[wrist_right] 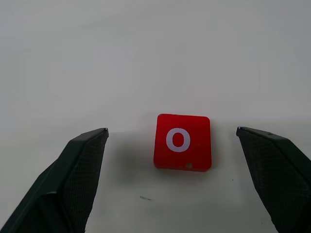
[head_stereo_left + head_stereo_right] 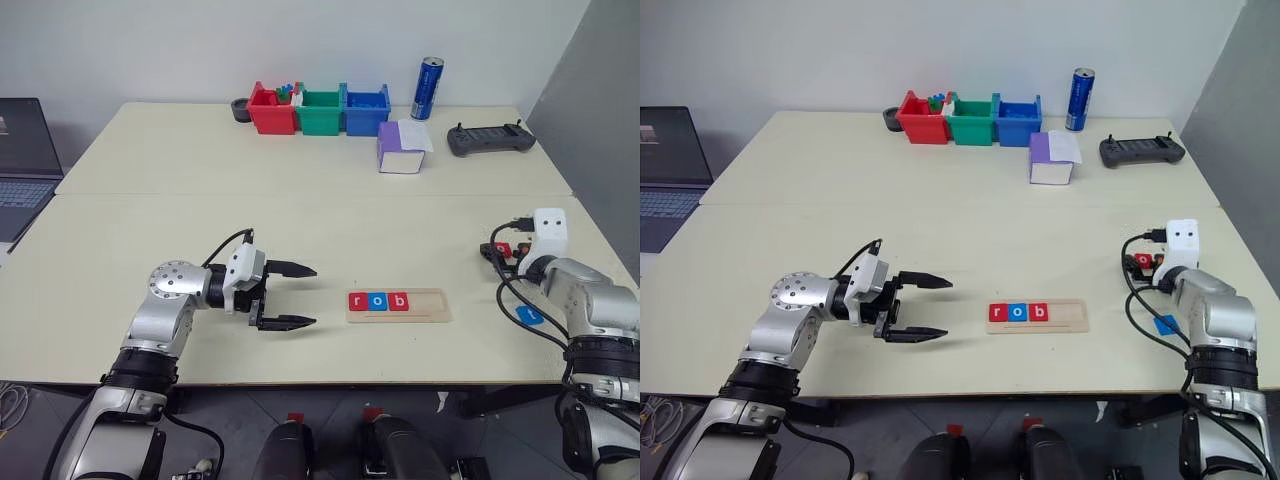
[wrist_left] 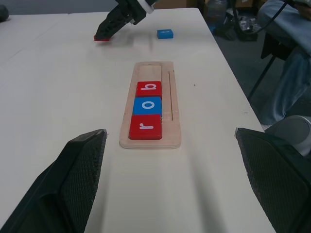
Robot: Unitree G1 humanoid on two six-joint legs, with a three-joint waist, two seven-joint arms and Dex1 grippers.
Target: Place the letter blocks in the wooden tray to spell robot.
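The left gripper (image 2: 300, 296) is seen near the front edge of the table (image 2: 300, 215), left of centre, pointing right toward the tray; its two black fingers are spread wide, nothing is held between them. The wooden tray (image 2: 398, 305) lies flat just right of that gripper, near the front edge, long side running left to right. Three letter blocks are seated in its groove at the left end, touching one another: red r (image 2: 358, 301), blue o (image 2: 377, 301), red b (image 2: 398, 301). The right part of the tray is bare wood.

A blue block (image 2: 528, 314) is seen flat on the table at the near right, well apart from the tray, partly hidden by the right arm and its cables; its letter is t. Slightly farther, the right gripper (image 1: 172, 133) is pointed forward and down over a red o block (image 1: 183, 141), which lies flat on the table between the fingers; the jaws are spread wide and neither finger touches the block.

At the far edge, red (image 2: 270, 110), green (image 2: 320, 111) and blue (image 2: 366, 110) bins stand in a row, touching. A blue can (image 2: 428, 88) stands just right of them. A purple-and-white box (image 2: 402, 148) sits nearer than the can, and a dark controller (image 2: 490, 139) lies to its right. A laptop (image 2: 25, 160) is seen at the far left.
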